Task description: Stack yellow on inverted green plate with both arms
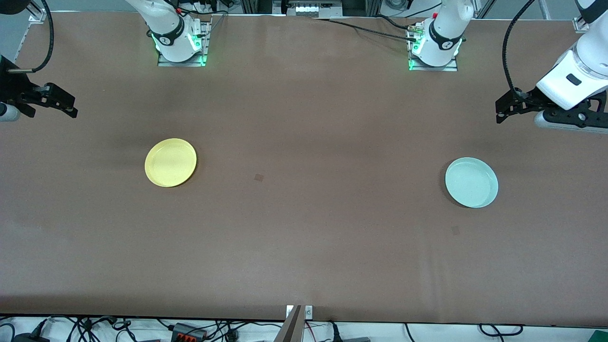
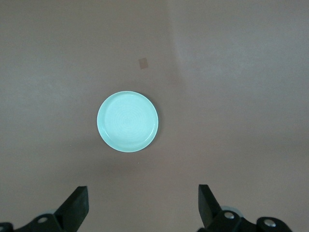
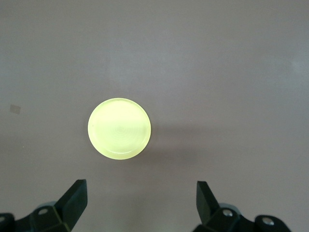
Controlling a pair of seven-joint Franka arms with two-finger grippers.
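The yellow plate (image 1: 170,162) (image 3: 119,128) lies flat on the brown table toward the right arm's end, hollow side up. The pale mint-green plate (image 1: 471,182) (image 2: 128,122) lies flat toward the left arm's end, also hollow side up, and the two plates are far apart. My right gripper (image 1: 73,108) (image 3: 141,200) hangs open high over the table's end, off to the side of the yellow plate, with nothing between its fingers. My left gripper (image 1: 498,112) (image 2: 143,203) hangs open over the table's other end, apart from the green plate and empty.
The two arm bases (image 1: 180,45) (image 1: 434,47) stand along the table's edge farthest from the front camera. Two small dark patches (image 1: 258,177) (image 1: 455,230) mark the cloth. Cables and a metal bracket (image 1: 294,323) line the edge nearest the front camera.
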